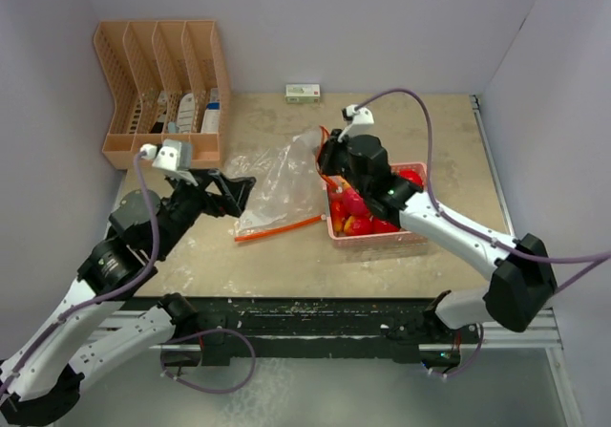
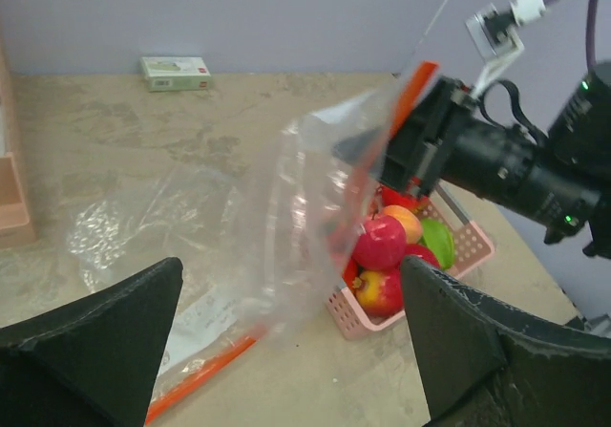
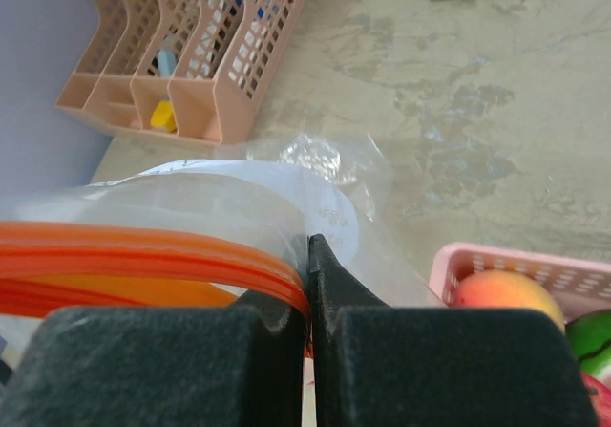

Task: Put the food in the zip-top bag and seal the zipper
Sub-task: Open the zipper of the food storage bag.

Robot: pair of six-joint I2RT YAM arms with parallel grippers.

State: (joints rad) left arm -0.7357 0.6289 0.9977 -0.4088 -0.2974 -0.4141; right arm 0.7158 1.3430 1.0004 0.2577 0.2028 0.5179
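Observation:
The clear zip-top bag (image 1: 282, 183) lies mid-table, with one strip of its orange zipper (image 1: 277, 228) on the table. My right gripper (image 1: 326, 164) is shut on the zipper's other strip and holds that side up. In the right wrist view the fingertips (image 3: 325, 284) pinch the orange strip (image 3: 143, 260). The food (image 1: 368, 215), red apples with a peach and a green piece, sits in a pink basket (image 1: 382, 240). My left gripper (image 1: 229, 193) stands open and empty to the left of the bag. Its wrist view shows the bag (image 2: 286, 217) and the apples (image 2: 380, 241) beyond the fingers.
A peach-coloured file organizer (image 1: 162, 93) holding small packets stands at the back left. A small white-and-green box (image 1: 303, 92) lies by the back wall. Walls close the table on the left, back and right. The basket sits under the right arm's forearm.

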